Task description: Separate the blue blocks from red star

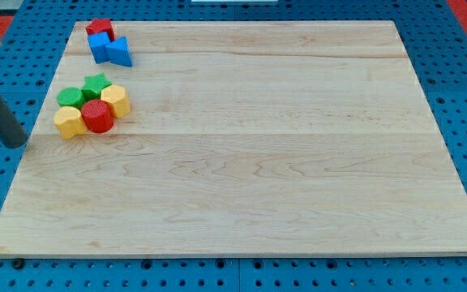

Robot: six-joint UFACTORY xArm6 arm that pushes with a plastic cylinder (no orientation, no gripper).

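A red star [100, 28] lies at the board's top left corner. Two blue blocks touch it from below: a blue cube-like block [99, 48] and a blue triangular block [120, 53] to its right. My rod comes in from the view's left edge; my tip [14, 143] rests just off the board's left edge, well below and left of the blue blocks and left of the yellow block.
Below the blue blocks sits a tight cluster: a green star [96, 83], a green block [70, 97], a yellow hexagonal block [116, 100], a red cylinder [98, 117] and a yellow block [70, 122]. The wooden board [250, 162] lies on a blue pegboard.
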